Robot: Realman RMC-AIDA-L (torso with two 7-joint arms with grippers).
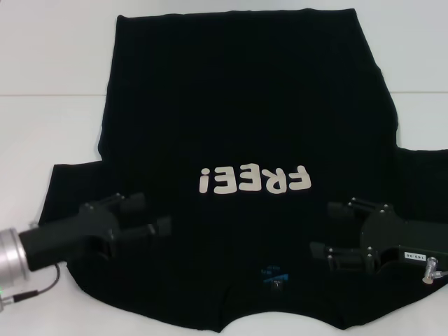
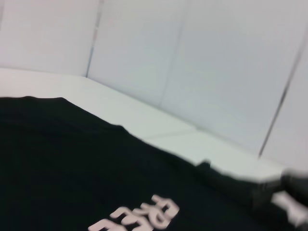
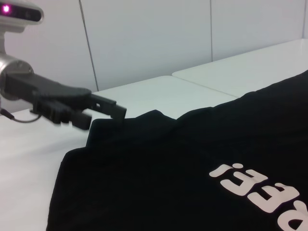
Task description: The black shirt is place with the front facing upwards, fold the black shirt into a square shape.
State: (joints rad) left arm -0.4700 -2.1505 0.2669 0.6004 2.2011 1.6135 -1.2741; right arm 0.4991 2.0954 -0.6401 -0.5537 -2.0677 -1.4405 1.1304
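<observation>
Head view: the black shirt (image 1: 245,105) lies flat, front up, on the white bench (image 1: 42,63), its far hem fully inside the frame. The left pincer (image 1: 150,217) and right pincer (image 1: 329,231) sit released over its shoulders, grasping nothing.

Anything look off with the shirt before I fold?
Nothing stands out. The shirt lies flat, print up, collar toward the robot. Left tool and right tool hover over its shoulders.
</observation>
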